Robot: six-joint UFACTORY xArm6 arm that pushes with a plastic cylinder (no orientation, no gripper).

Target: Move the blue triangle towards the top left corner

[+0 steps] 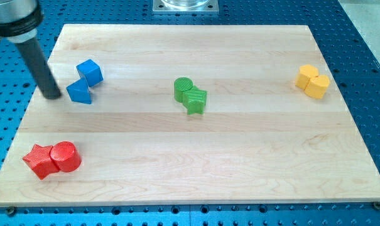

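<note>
The blue triangle (80, 91) lies at the view's upper left on the wooden board (196, 157). A blue cube (90, 72) touches it just above and to the right. My tip (53, 96) is at the end of the dark rod, just left of the blue triangle, close to it with a small gap.
A green cylinder (183, 87) and a green star-like block (195, 100) sit together at the centre. Two yellow blocks (313, 81) sit at the upper right. A red star (40, 161) and a red cylinder (66, 156) sit at the lower left.
</note>
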